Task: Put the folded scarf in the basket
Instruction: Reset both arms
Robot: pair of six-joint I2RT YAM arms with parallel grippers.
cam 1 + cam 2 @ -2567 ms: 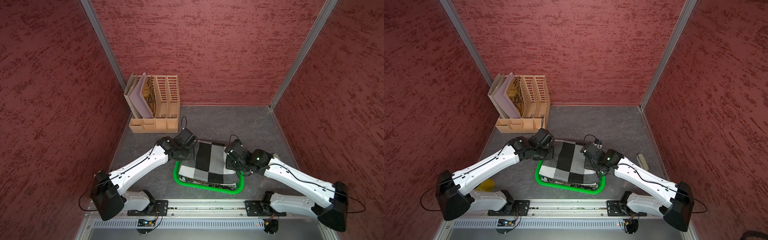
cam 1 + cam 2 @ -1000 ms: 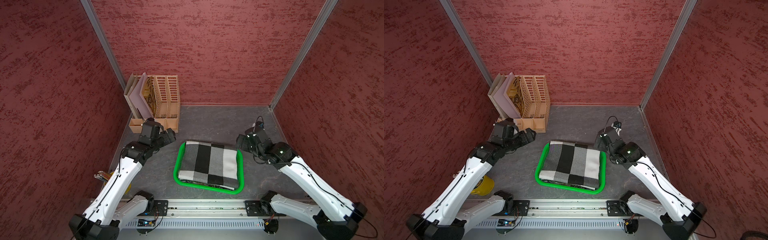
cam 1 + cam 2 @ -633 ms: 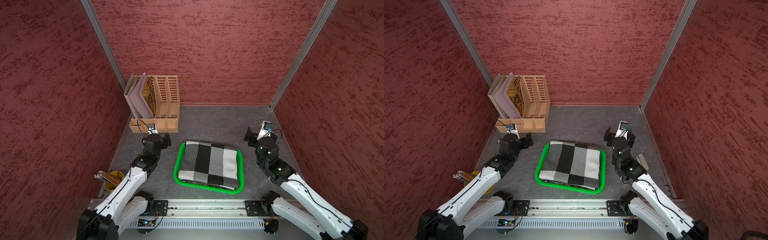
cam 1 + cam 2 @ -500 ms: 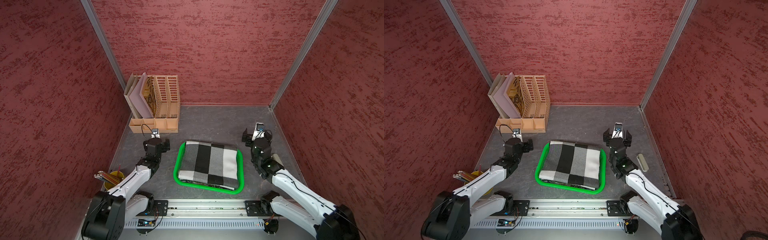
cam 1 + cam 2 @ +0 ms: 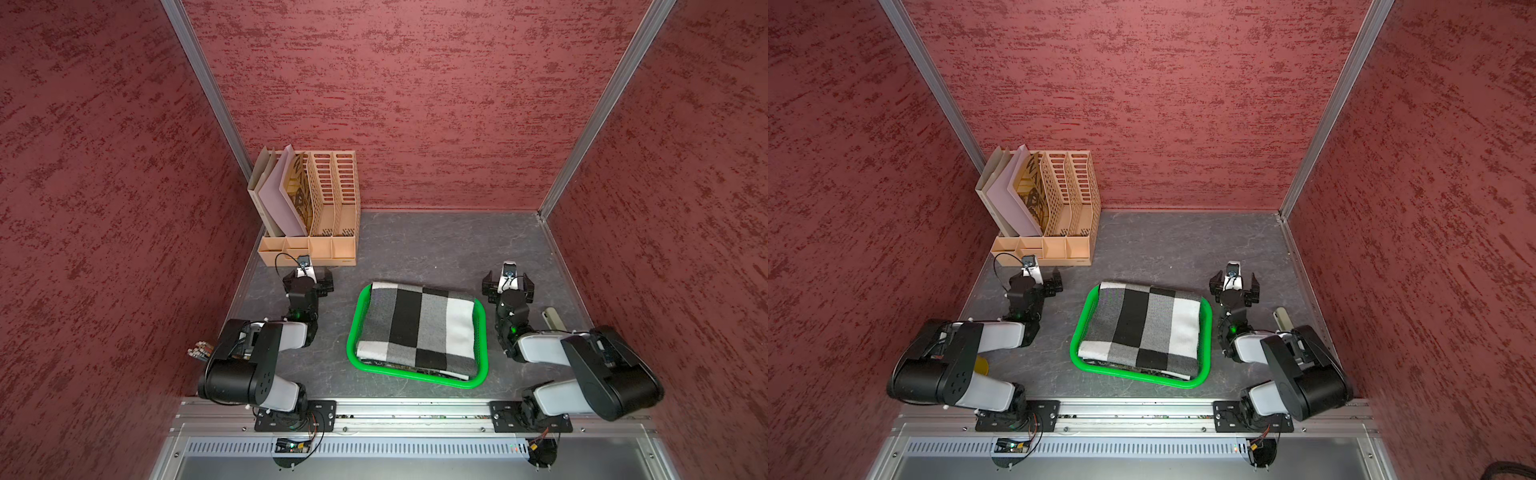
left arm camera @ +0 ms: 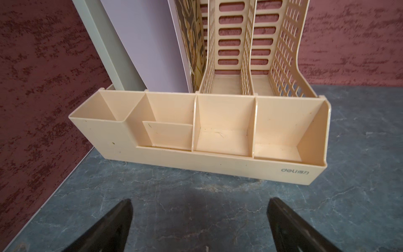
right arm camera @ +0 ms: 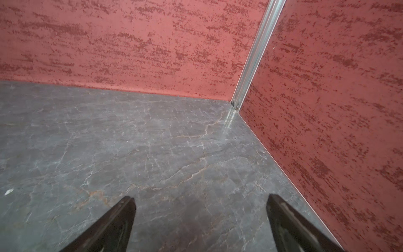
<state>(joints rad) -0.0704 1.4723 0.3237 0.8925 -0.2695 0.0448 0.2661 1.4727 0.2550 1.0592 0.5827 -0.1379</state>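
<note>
Scarf (image 5: 417, 328) lies folded flat in the basket (image 5: 353, 328), at about 6 o'clock on the table (image 5: 436, 249), in both top views. It fills the tray almost rim to rim. Green rim shows at 9, 6 and 3 o'clock. At 12 o'clock the cloth hides it, and I cannot tell whether that edge sits inside or rides over the rim. Left gripper (image 5: 308, 286) is at 10 o'clock of the basket, jaws wide apart, nothing between them. Its wrist view shows only bare table and the file organiser (image 6: 218, 135) ahead. Right gripper (image 5: 508, 289) is at 2 o'clock of the basket, jaws likewise apart and empty, facing the far corner in its wrist view. Neither touches scarf or basket. My judgement: placement is done and the step in hand is confirming it and keeping clear. To do that well I would leave both pincers apart and route any arm move away from the basket, so no finger drags a fold. If the 12 o'clock edge proves to overhang, I would bring one gripper low from 12 o'clock and press that edge inward. A pinch and lift could undo the fold. A small beige item (image 5: 550, 318) lies at 3 o'clock, just beside the right arm; I would avoid sweeping it.
</note>
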